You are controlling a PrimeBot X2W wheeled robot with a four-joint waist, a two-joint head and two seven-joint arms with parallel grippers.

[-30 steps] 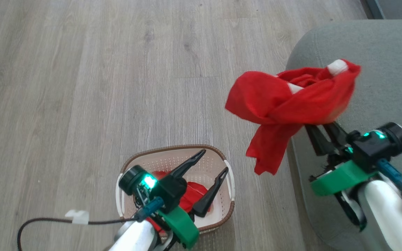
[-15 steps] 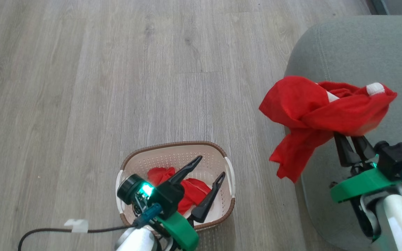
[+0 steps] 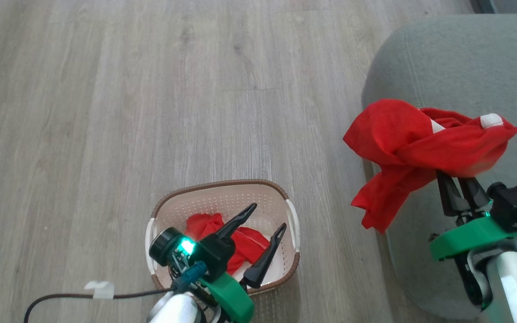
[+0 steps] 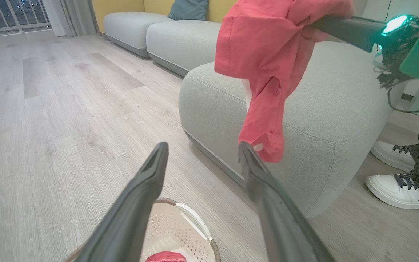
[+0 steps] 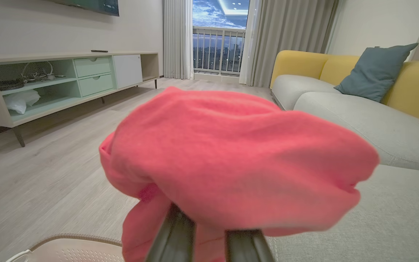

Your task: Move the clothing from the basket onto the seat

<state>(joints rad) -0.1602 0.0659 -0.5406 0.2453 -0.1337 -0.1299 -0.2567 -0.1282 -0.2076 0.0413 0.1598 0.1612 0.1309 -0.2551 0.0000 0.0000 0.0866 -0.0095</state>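
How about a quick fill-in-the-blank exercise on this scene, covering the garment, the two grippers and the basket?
1. The garment that the right gripper holds at the edge of the seat is ____ in colour.
2. The left gripper hovers above the basket with its jaws ____.
3. More clothing lies in the basket, which stands on the wooden ____.

Missing words: red; open; floor.
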